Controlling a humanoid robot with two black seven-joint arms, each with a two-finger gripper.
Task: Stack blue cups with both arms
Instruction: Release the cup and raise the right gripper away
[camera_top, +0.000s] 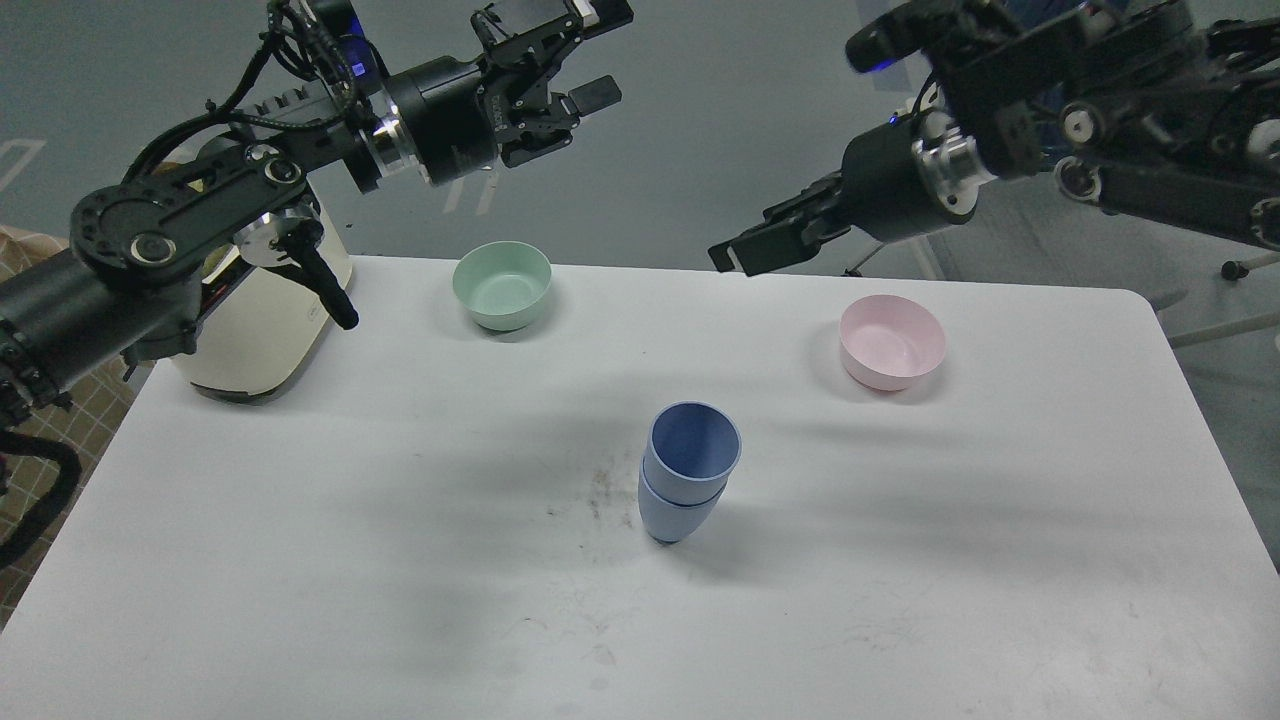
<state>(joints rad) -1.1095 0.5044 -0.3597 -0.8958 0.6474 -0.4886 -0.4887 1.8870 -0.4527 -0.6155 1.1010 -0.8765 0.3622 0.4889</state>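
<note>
Standing nested mid-table, the two matte dusty-blue plastic cups (688, 470) sit well apart from the mint-green bowl (502, 285), the pink bowl (892, 341) and every white table (300, 560) edge. Left gripper (585, 55) hangs spread wide; right gripper (735, 255), raised, I cannot tell.

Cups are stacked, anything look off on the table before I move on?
Nothing spilled or broken. The blue cups stand nested upright mid-table, both grippers raised clear. Only oddity: dark scuff marks on the table just left of the stack.
</note>
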